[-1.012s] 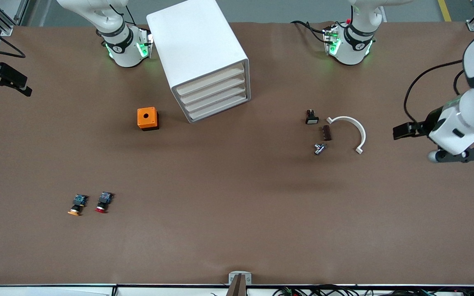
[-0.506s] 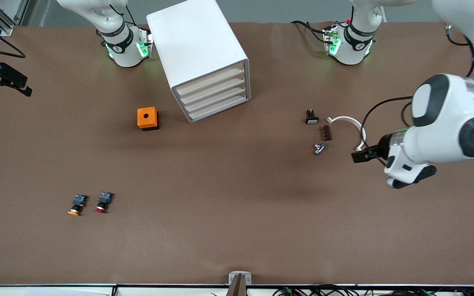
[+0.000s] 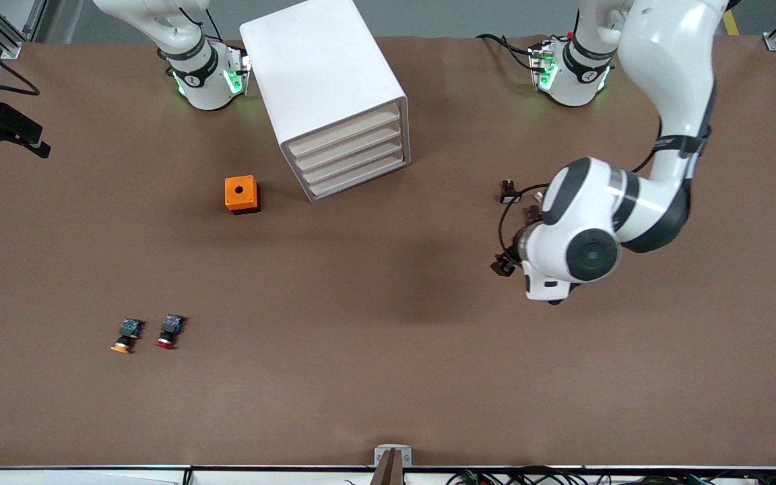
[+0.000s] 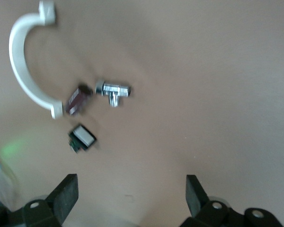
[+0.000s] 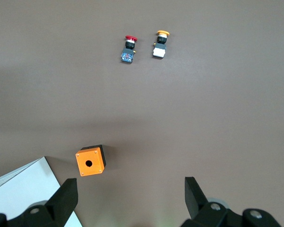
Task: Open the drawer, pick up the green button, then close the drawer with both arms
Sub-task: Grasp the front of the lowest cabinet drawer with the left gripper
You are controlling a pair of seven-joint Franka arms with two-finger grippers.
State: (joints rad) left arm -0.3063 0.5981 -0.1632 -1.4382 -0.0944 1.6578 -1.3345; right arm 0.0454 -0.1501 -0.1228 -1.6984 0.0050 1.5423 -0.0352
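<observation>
since all four drawers of the cabinet (image 3: 324, 87) sit flush, i judge the task is barely begun: the drawer (image 3: 359, 178), lowest of the stack, is not yet pulled out, the button is not taken, and the closing is left too. i see no green-capped button anywhere on the worktop (image 3: 388, 377), so i take it to be hidden inside the drawer, though i cannot confirm that.

my left gripper (image 4: 132, 198) hangs over the worktop toward the left arm's end, its fingers (image 4: 66, 194) spread with nothing between them. under it lie a white curved clip (image 4: 26, 66), a small metal fitting (image 4: 112, 90), a dark brown block (image 4: 76, 100) and a small white-faced switch (image 4: 83, 138). the drawer front is well apart from these fingers.

my right gripper (image 5: 130, 201) is over the worktop near its edge, well away from the cabinet, fingers (image 5: 65, 196) also spread and empty. its wrist view shows an orange box (image 5: 90, 161), plus a red-capped button (image 5: 128, 49) and an orange-capped button (image 5: 159, 43), which are not my target.
</observation>
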